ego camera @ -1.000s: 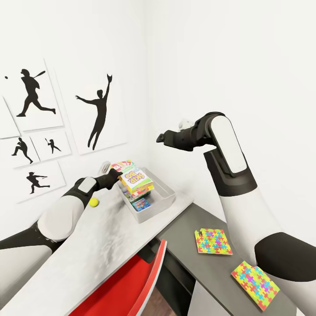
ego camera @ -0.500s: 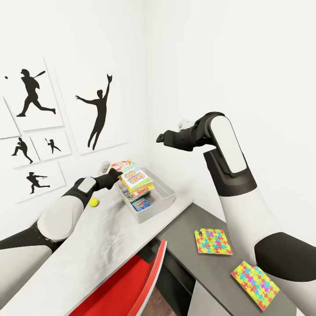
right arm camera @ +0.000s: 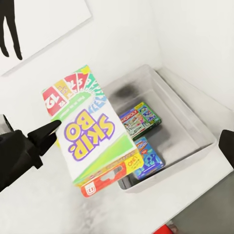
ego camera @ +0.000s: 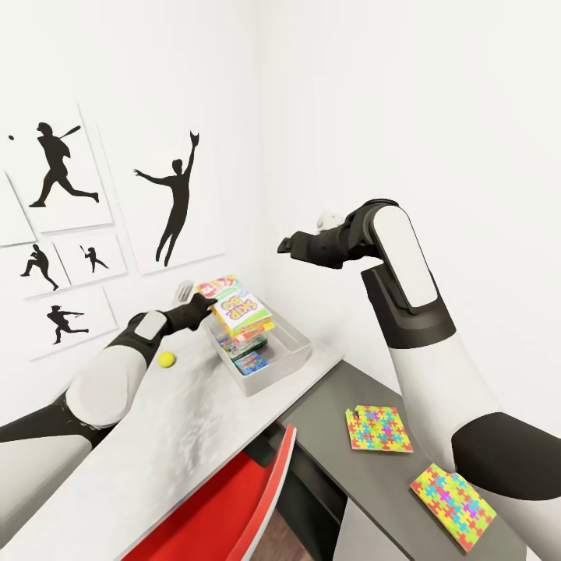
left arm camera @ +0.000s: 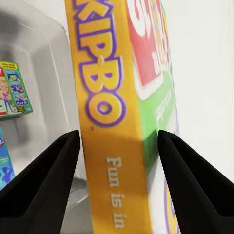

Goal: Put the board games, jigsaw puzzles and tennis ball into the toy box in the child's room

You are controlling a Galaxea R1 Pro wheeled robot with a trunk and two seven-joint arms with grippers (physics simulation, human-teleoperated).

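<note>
— Jaws first: what has the left gripper (left arm camera: 119,146) got?
— Its two fingers clamp the orange edge of the Skip-Bo board game (ego camera: 234,305), held tilted above the far left part of the toy box (ego camera: 292,354), where two other game boxes (right arm camera: 140,118) lie.
— And the right gripper (ego camera: 285,245)?
— Raised well above the box; its fingers sit wide apart, holding nothing.
— Anything different from a second ago?
— The Skip-Bo box sits higher now, lifted off the stack. The tennis ball (ego camera: 166,358) and both jigsaw puzzles (ego camera: 378,428) lie as before.

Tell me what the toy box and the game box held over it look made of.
Toy box: likely moulded plastic, pale grey and faintly translucent, with smooth walls and rounded corners.
Game box, in the left gripper: probably printed cardboard, with crisp straight edges, colourful lettering and a slight sheen.
</note>
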